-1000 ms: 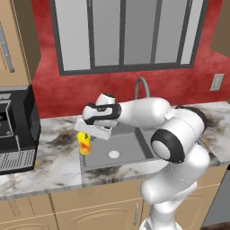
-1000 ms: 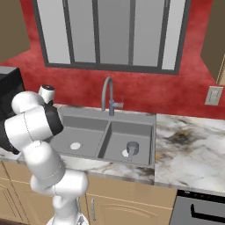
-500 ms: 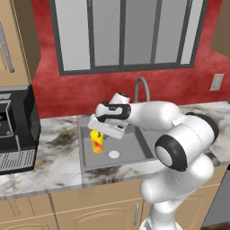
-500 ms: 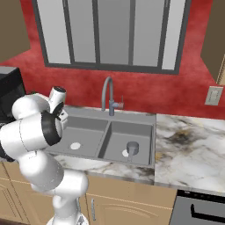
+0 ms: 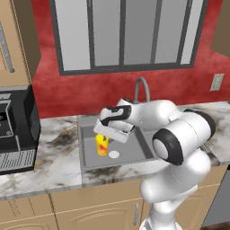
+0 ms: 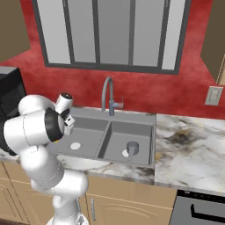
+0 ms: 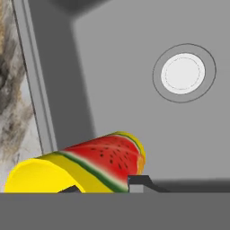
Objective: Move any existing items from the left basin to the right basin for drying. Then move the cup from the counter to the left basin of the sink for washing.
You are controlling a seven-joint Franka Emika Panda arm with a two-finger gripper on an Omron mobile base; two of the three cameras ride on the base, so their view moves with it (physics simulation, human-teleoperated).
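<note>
- The cup (image 5: 102, 144), yellow with a watermelon print, hangs upright just over the left basin (image 5: 92, 155), near the middle of the left base view, clamped in the gripper (image 5: 104, 135).
- In the hand view the fingers (image 7: 140, 182) press the cup's sides at the bottom edge, so they are clenched on it; the cup (image 7: 78, 165) stretches across the lower left of that frame.
- The basin's round white drain disc (image 7: 183, 73) sits in the upper right of the hand view, apart from the cup.
- A strip of the marble counter (image 7: 13, 121) runs down the left edge there, past the sink rim.
- In the right base view the arm's big white joints stand in front of the left basin (image 6: 85, 137) and hide the cup.
- A small grey cup-like item (image 6: 132, 148) stands in the right basin (image 6: 132, 138).
- The gooseneck faucet (image 6: 108, 96) rises behind the sink (image 6: 127, 117).
- A black appliance (image 5: 15, 130) sits on the counter (image 5: 54, 161) at the left edge of the left base view.
</note>
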